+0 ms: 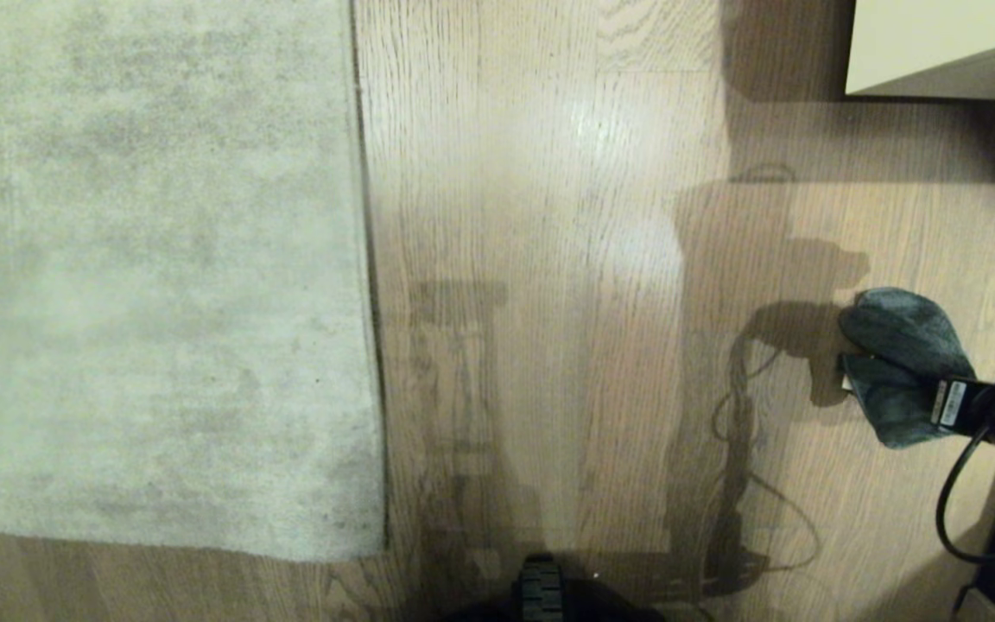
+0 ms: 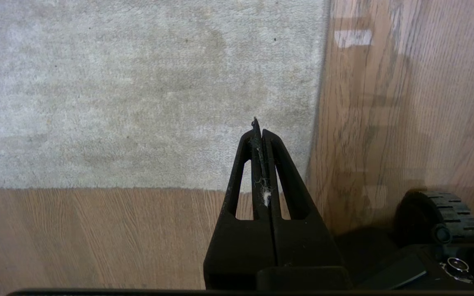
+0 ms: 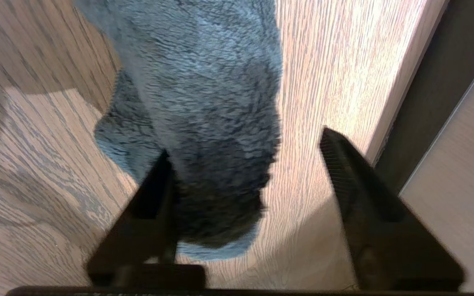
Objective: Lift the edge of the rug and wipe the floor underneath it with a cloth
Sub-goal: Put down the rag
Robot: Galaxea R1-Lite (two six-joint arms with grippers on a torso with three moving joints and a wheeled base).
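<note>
The rug edge point(image 1: 368, 259) runs straight down the left half of the head view to a square corner point(image 1: 381, 551), lying flat on the wood floor point(image 1: 549, 259). At the far right, the dark teal cloth point(image 1: 903, 363) bunches over my right gripper point(image 1: 860, 367). In the right wrist view that gripper point(image 3: 245, 144) is open. The cloth point(image 3: 204, 102) rests against one finger point(image 3: 154, 193) and the other finger point(image 3: 344, 172) stands apart from it. My left gripper point(image 2: 257, 127) hangs shut above the rug corner point(image 2: 303, 181), with only lint between its fingers.
A pale cabinet corner point(image 1: 938, 43) stands at the back right. The robot's black wheel point(image 1: 541, 592) sits at the near edge, also seen as a wheel point(image 2: 447, 218) in the left wrist view. A black cable point(image 1: 951, 501) loops below the right arm.
</note>
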